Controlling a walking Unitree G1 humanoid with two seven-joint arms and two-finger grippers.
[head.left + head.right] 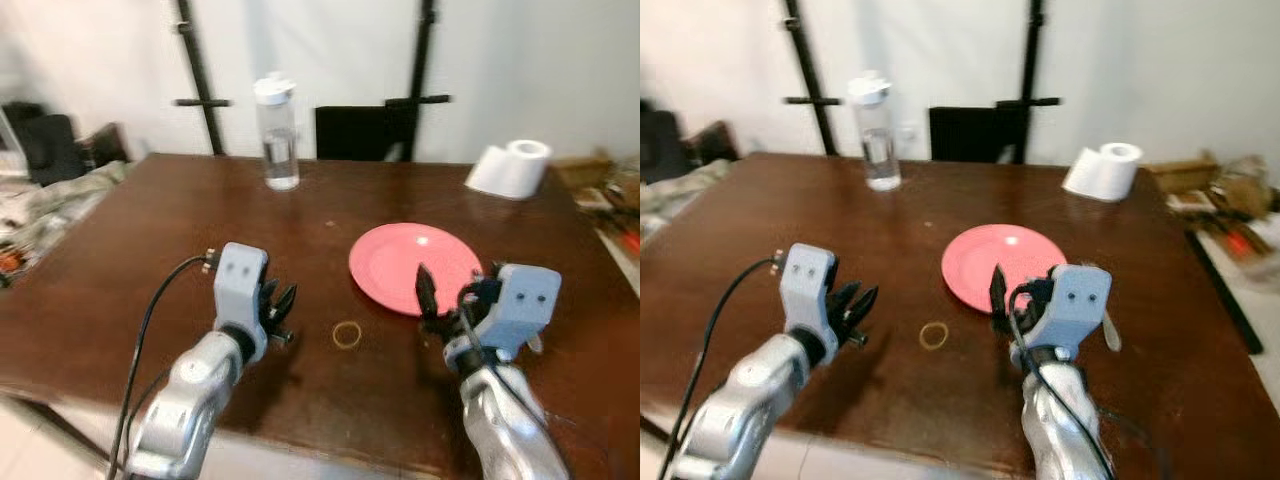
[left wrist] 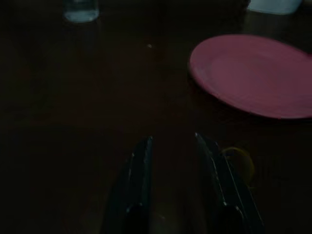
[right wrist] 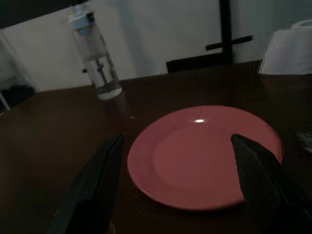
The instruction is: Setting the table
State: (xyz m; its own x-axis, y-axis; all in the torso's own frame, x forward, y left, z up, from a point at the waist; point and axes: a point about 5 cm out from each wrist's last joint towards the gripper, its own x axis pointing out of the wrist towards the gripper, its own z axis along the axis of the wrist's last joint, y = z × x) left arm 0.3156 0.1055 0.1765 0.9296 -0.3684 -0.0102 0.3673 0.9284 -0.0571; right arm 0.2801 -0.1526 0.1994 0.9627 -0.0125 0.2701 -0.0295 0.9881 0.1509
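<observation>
Plate (image 1: pixel 415 265): pink, round, flat with a shallow raised rim. 1 bright highlight near its far side. Nothing lies on it. It sits on the table's right half, roughly midway between near and far edges.
Table (image 1: pixel 150 260): dark brown wood, glossy, faint reflections of things standing on it.
Right gripper (image 1: pixel 447 297): held low over the table at the plate's near edge, pointing toward the plate. 2 black fingers (image 3: pixel 92 185) stand wide apart; in the right wrist view they frame the plate, 1 on each side of it. Whether a fingertip touches the rim cannot be told.
Left gripper (image 1: pixel 282 312): low over the table, left of the plate and well apart from it. Its fingers (image 2: pixel 139 185) show a narrow gap, slightly parted, with nothing between them.
Ring (image 1: pixel 347 335): small, yellowish, thin, lying flat on the table between the 2 grippers, just beside the left fingertips and near the plate's near-left edge. In the left wrist view it lies just outside 1 finger.
Bottle (image 1: pixel 277 132): clear, tall, upright, white cap, partly filled with clear liquid. Far side of the table, left of centre, well apart from the plate.
Paper roll (image 1: pixel 510 168): white, standing upright near the far right corner.
Chair (image 1: pixel 362 132): black back, behind the table's far edge.
Background: white wall, 2 black poles with crossbars. Clutter left and right of the table, too blurred to name.
</observation>
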